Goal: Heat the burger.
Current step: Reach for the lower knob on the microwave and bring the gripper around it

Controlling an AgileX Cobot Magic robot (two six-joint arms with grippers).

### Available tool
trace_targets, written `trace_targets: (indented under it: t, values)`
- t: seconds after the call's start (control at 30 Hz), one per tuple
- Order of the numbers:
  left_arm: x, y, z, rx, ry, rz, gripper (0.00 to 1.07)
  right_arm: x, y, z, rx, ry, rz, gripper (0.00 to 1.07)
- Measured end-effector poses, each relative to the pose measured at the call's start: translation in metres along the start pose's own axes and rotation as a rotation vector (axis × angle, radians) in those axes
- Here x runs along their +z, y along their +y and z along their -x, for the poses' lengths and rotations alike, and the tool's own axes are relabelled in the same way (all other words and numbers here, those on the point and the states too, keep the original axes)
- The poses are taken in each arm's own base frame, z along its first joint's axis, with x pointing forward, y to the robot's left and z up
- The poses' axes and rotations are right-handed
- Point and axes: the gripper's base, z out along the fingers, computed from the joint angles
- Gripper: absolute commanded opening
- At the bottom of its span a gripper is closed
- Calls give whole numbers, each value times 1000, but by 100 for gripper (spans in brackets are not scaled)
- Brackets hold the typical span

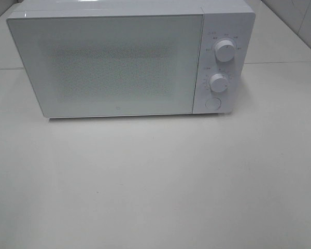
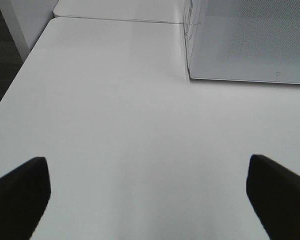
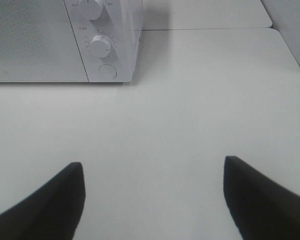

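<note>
We are looking across a plain white surface (image 1: 155,181) that is carrying nothing we can see except a white microwave (image 1: 119,62) at its far side. Our left hand (image 2: 145,172) is hovering low over the bare surface, fingers spread wide with nothing between them, near the microwave's left front corner. Our right hand (image 3: 152,170) is hovering the same way, spread and empty, facing the control side. Moving outward, the door (image 1: 109,62) is sitting shut, and the upper knob (image 1: 225,51), the lower knob (image 1: 218,82) and the round button (image 1: 213,103) are lining the right-hand panel. We are not finding the burger in any view: it is not lying on the visible surface, and the door's mesh is hiding whatever may be inside, so we cannot tell where it is. That is driving the main risk as we are judging it: turning a knob now could mean running an empty oven, or heating before anything is loaded. Other risks are coming from the approach. A spread finger aiming at the button could be clipping the lower knob just above it, a firm push could be sliding the whole microwave back, and a released door could be swinging into the left hand waiting near that corner.
</note>
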Motion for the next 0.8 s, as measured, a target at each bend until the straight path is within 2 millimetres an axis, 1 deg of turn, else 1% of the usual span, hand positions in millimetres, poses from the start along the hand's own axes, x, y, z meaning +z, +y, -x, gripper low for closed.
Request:
trace_targets:
  t: [0.1, 0.13, 0.17, 0.2, 0.23, 0.27, 0.3, 0.33, 0.37, 0.4, 0.43, 0.47, 0.53, 0.57, 0.6, 0.63, 0.67, 0.7, 0.73, 0.77, 0.8]
  values:
    - [0, 0, 0, 0, 0, 0, 101, -3, 0, 6, 0, -52, 0, 75]
    - [0, 0, 0, 0, 0, 0, 101, -5, 0, 15, 10, -110, 0, 76]
    - [0, 0, 0, 0, 0, 0, 101, -5, 0, 15, 10, -110, 0, 76]
    - [0, 0, 0, 0, 0, 0, 101, -4, 0, 20, 14, -130, 1, 76]
    - [0, 0, 0, 0, 0, 0, 101, 3, 0, 28, 21, -137, 2, 77]
    - [0, 0, 0, 0, 0, 0, 101, 3, 0, 28, 21, -137, 2, 77]
    - [0, 0, 0, 0, 0, 0, 101, 14, 0, 35, 23, -107, 2, 77]
    - [0, 0, 0, 0, 0, 0, 101, 14, 0, 35, 23, -107, 2, 77]
    - [0, 0, 0, 0, 0, 0, 101, 18, 0, 37, 22, -97, 3, 77]
    - [0, 0, 0, 0, 0, 0, 101, 28, 0, 43, 16, -92, 3, 77]
    - [0, 0, 0, 0, 0, 0, 101, 28, 0, 43, 16, -92, 3, 77]
    - [0, 0, 0, 0, 0, 1, 101, 35, 0, 50, -6, -115, 0, 77]
    - [0, 0, 0, 0, 0, 1, 101, 38, 0, 53, -9, -130, -2, 77]
    - [0, 0, 0, 0, 0, 1, 101, 46, 0, 57, -34, -187, -10, 77]
    - [0, 0, 0, 0, 0, 1, 101, 46, 0, 57, -34, -187, -10, 77]
    - [0, 0, 0, 0, 0, 1, 101, 56, 0, 56, -47, -237, -10, 77]
    - [0, 0, 0, 0, 0, 1, 101, 63, 0, 52, -50, -244, -9, 77]
    - [0, 0, 0, 0, 0, 1, 101, 63, 0, 52, -50, -244, -9, 77]
    - [0, 0, 0, 0, 0, 1, 101, 73, 1, 46, -60, -287, -8, 77]
    - [0, 0, 0, 0, 0, 1, 101, 79, 1, 43, -67, -298, -7, 76]
    - [0, 0, 0, 0, 0, 1, 101, 79, 1, 43, -67, -298, -7, 76]
